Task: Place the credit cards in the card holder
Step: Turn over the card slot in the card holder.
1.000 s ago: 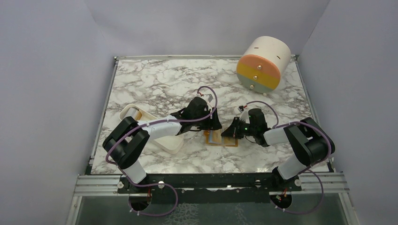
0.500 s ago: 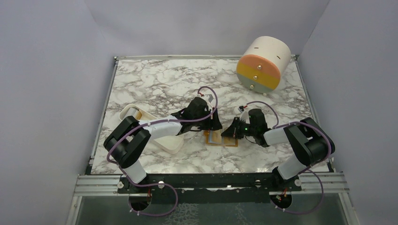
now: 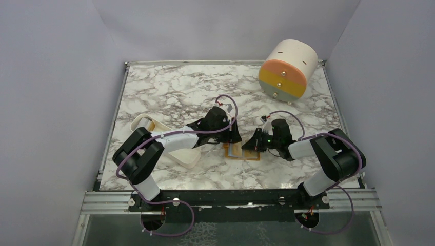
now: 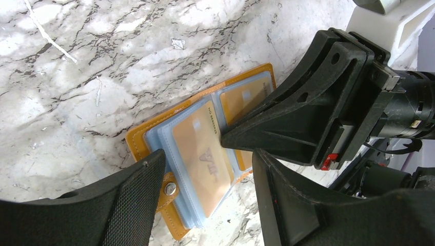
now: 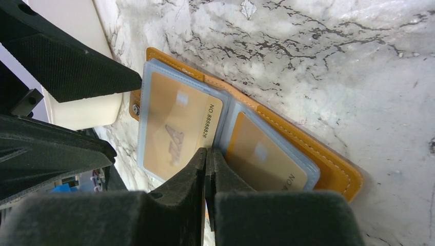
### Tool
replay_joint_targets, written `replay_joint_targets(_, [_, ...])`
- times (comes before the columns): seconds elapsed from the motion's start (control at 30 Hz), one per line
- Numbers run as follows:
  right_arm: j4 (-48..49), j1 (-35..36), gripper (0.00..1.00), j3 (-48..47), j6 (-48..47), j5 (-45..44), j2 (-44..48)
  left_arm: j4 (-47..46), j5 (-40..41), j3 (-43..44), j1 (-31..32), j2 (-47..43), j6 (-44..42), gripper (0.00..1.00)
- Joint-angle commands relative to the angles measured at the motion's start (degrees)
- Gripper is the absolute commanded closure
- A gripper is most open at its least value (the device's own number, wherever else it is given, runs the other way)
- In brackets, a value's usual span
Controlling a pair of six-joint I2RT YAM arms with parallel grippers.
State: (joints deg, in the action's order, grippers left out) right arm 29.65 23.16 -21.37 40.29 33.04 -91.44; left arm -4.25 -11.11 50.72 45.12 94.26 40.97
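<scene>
Orange-tan leather-like folding card holder (image 3: 241, 152) lies opened flat on the white-grey marble table (image 3: 169, 92), in the gap between the two arms. Its long axis runs left-right across the arms, and the fold line crosses it at mid-length. Two golden-orange credit cards sit in clear blue-grey sleeves. One card (image 5: 174, 128) is on the half toward the left arm, with its printed number along the edge by the fold. The other card (image 5: 261, 156) is on the half toward the right arm. Loose cards in view in the white tray, a golden and a silver-grey one. Right gripper (image 5: 209, 154): fingers together, tips down right at the fold between the two sleeves. Can't tell if a sleeve edge is nipped there or if it's only pressing. Left gripper (image 4: 208, 166): fingers apart, nothing held, straddling the holder's left half. Contact unclear. The small snap stud (image 4: 170, 189) on its tab is just beside one finger. So the left arm is nearer the tab end and the right arm is at the fold. My read: insertion looks about done, and the next move turns on that fold line, since any flip of a sleeve or half hinges about it, across the long axis. White oblong tray (image 3: 149, 122) sits near, left of the holder. Big cream-orange drum (image 3: 286, 69) is well apart at back right.
</scene>
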Motion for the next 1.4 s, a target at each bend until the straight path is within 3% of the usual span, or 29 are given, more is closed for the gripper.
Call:
replay_joint_targets(0.0, [-4.60,0.48,0.95,2.19,-1.04,-2.95,-1.10,-1.46,-0.70,-0.60,0.12,-0.60,-0.21,0.35])
replay_joint_targets(0.73, [-3.14,0.66,0.95,0.44,-0.77,-1.14,-2.35,-8.57,-8.25,-1.59,0.85,-0.88,5.32,0.35])
replay_joint_targets(0.97, [-0.50,0.75,0.91,-0.92,-0.29,1.00,-3.57,-11.48,-9.45,-0.97,3.81,-0.13,8.15,0.35])
replay_joint_targets(1.37, [-11.79,0.75,0.80,-0.51,-2.12,-9.28,8.32,-11.59,-8.19,1.99,5.12,2.86,7.21,0.35])
